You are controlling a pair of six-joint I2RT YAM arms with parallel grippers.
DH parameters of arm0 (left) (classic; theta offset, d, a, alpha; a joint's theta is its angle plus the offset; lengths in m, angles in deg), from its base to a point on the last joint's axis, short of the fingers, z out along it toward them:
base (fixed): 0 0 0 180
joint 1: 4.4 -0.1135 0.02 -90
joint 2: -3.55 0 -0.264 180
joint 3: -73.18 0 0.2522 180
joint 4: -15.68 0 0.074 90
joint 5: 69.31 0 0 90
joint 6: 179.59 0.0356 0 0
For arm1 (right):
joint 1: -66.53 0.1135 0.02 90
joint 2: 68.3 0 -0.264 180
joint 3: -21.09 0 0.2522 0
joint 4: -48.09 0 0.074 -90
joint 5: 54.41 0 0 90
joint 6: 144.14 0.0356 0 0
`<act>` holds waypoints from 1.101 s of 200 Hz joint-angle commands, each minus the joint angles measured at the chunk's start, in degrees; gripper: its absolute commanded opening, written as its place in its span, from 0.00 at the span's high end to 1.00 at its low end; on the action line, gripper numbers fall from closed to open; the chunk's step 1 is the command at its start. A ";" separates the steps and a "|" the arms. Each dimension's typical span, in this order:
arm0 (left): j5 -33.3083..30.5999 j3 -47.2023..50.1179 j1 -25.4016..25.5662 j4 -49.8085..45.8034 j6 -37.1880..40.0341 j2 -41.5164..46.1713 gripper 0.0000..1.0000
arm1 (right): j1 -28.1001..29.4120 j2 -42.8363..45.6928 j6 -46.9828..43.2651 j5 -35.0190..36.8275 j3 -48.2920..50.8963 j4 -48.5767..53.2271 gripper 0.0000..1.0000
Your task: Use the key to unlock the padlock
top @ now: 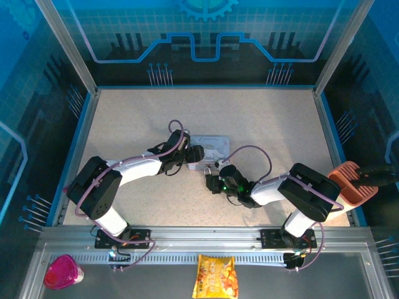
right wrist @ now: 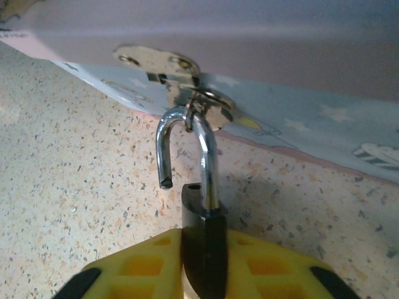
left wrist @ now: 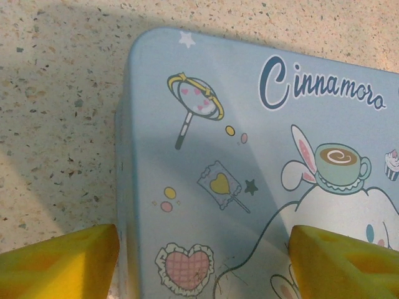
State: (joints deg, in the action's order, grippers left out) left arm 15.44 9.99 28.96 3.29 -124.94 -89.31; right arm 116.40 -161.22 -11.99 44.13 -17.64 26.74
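Padlock (right wrist: 202, 246) clamped in your right gripper (right wrist: 202, 265), open shackle (right wrist: 209, 156) straight ahead through the hasp (right wrist: 209, 106); left gripper (left wrist: 202, 261) spread over the tin (left wrist: 249, 156).

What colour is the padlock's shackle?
Shiny silver metal: the shackle stands out against the dark padlock body below it. The right wrist view shows it best.

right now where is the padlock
In the right wrist view the padlock sits low centre, its dark body pinched between the yellow fingers, its open shackle hooked through the metal hasp just above.
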 commanded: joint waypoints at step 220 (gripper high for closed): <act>-8.70 8.81 10.14 1.80 -14.31 0.57 0.35 | 1.93 6.68 20.95 24.30 -2.87 12.18 1.00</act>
State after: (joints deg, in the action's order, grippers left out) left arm 6.43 16.31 37.22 12.16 -137.84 -87.56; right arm 120.18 -156.24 3.99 64.10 -18.72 39.81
